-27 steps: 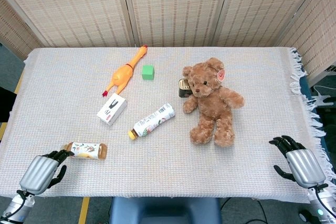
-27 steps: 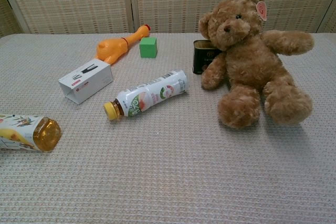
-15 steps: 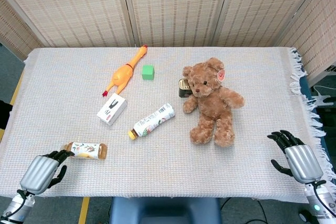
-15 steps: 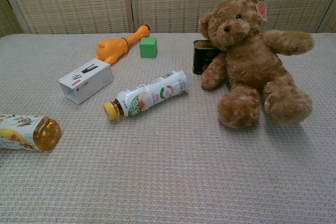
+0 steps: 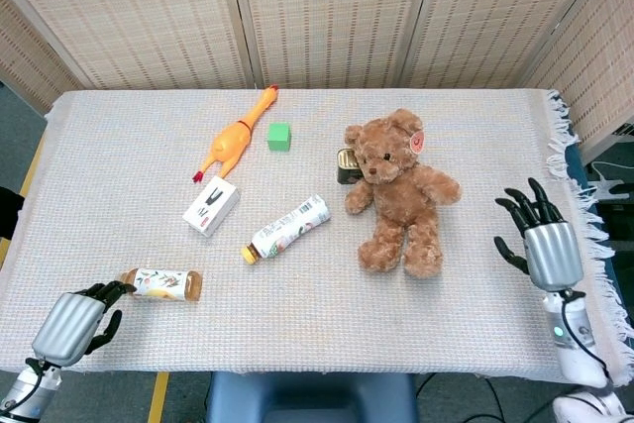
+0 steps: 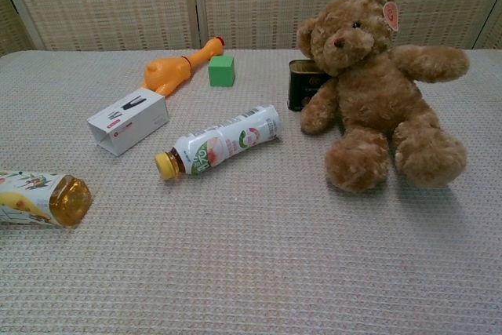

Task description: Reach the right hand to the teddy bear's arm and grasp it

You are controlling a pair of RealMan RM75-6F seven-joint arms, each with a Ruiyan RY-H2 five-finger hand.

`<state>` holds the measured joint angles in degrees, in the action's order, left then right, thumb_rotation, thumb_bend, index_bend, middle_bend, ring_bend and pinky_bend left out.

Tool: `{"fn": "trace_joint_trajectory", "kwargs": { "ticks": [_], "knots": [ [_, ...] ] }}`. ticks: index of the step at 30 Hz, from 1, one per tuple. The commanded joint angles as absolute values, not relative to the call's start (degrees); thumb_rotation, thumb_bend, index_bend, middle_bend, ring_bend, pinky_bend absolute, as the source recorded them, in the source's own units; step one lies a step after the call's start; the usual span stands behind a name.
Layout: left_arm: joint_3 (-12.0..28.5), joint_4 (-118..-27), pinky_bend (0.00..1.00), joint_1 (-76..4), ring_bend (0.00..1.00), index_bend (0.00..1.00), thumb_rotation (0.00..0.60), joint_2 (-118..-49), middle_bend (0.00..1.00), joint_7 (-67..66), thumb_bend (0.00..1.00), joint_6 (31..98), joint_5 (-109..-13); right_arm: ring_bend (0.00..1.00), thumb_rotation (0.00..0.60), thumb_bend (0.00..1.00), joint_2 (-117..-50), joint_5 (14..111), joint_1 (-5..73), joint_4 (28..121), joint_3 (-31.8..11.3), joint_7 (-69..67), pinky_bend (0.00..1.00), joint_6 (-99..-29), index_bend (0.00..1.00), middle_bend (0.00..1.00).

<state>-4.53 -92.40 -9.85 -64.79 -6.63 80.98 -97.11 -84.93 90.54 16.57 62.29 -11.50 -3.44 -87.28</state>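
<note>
A brown teddy bear [image 5: 398, 193] [image 6: 376, 92] sits upright right of the table's middle, with a red tag on one ear. Its outstretched arm [image 5: 442, 186] [image 6: 430, 61] points toward the table's right side. My right hand [image 5: 538, 234] hovers over the right part of the table, a short way right of that arm, fingers spread and holding nothing. My left hand [image 5: 75, 320] hovers at the near left corner, fingers loosely curled and empty, just beside a lying bottle. The chest view shows neither hand.
A dark tin [image 5: 346, 164] stands behind the bear. A white-labelled bottle [image 5: 289, 228], a white box [image 5: 211, 205], a rubber chicken [image 5: 237, 133] and a green cube [image 5: 279, 136] lie to the left. An amber bottle [image 5: 163, 284] lies near my left hand. The fringed tablecloth edge [image 5: 582, 195] runs along the right.
My right hand has risen from the near right corner and moved farther over the table toward the bear, its fingers spreading. The left hand and the objects have stayed put.
</note>
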Motion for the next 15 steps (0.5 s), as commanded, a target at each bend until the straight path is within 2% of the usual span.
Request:
{"fn": "trace_joint_trajectory", "kwargs": {
  "ticks": [1, 6, 15],
  "knots": [
    [-4.76, -92.7, 0.67, -9.81, 0.41, 0.31, 0.6, -64.69, 0.35, -7.23, 0.57, 80.72, -97.22, 0.01, 0.6, 0.14, -89.11, 88.66, 20.83, 57.14, -13.61, -1.31, 0.31, -83.56, 0.27, 0.19],
    [-4.66, -92.59, 0.67, -9.82, 0.41, 0.31, 0.6, -64.77, 0.35, -7.18, 0.57, 80.8, -97.22, 0.01, 0.6, 0.14, -92.11, 87.67, 23.69, 53.82, -13.3, -1.15, 0.3, -80.08, 0.27, 0.19],
    [-4.71, -92.8, 0.67, -9.73, 0.42, 0.31, 0.6, -64.36, 0.35, -6.42, 0.57, 80.87, -97.06, 0.01, 0.6, 0.13, -97.93, 88.11, 26.69, 47.24, -13.13, -2.15, 0.3, -81.9, 0.34, 0.19]
  ]
}}
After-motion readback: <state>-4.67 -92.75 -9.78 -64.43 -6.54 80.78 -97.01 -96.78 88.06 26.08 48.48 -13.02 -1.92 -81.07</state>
